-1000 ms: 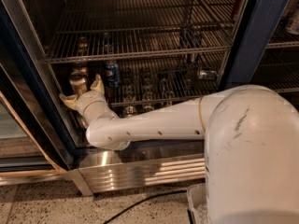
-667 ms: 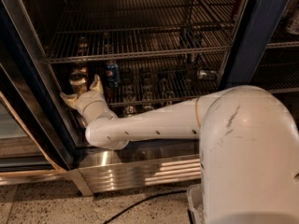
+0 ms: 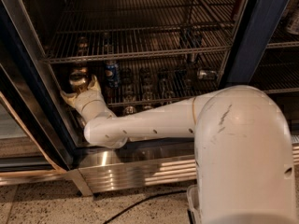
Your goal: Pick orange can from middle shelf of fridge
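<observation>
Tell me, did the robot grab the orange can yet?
Not yet. Done: the gripper is inside the fridge, right at the orange can. In hand: it looks open, with one finger on each side of the can, which stands on the middle shelf. Left: squeeze shut, lift the can and bring it out, leaving the blue Pepsi can beside it.

Cream tool (image 3: 80,89) at dull orange-gold can (image 3: 78,78), blue can (image 3: 111,73) beside, dark wire-grid shelf (image 3: 161,100).
</observation>
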Tool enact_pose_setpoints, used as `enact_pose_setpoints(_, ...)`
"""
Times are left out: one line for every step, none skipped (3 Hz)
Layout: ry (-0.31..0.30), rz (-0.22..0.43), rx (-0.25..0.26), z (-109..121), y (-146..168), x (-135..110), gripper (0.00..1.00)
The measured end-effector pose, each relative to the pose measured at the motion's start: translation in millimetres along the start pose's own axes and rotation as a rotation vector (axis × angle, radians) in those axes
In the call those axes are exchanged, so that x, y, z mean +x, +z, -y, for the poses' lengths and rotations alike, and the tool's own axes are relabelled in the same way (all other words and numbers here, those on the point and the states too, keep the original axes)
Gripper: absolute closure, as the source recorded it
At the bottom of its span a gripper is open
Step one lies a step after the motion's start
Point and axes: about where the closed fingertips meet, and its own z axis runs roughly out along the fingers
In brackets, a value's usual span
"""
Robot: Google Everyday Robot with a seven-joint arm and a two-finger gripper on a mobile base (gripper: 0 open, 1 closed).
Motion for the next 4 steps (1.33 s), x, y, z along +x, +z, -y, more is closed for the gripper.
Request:
enact_pose_setpoints(0.001, -0.001, 0.000, -0.7, 2.2, 0.9, 0.29)
enact_pose_setpoints(0.001, -0.002, 0.001, -0.9, 3.7, 2.1, 0.45)
enact_pose_setpoints(0.002, -0.004, 0.014, 1.7, 4.8, 5.1, 0.81)
enact_pose_setpoints(0.002, -0.005, 0.017, 2.3, 5.0, 5.7, 1.00)
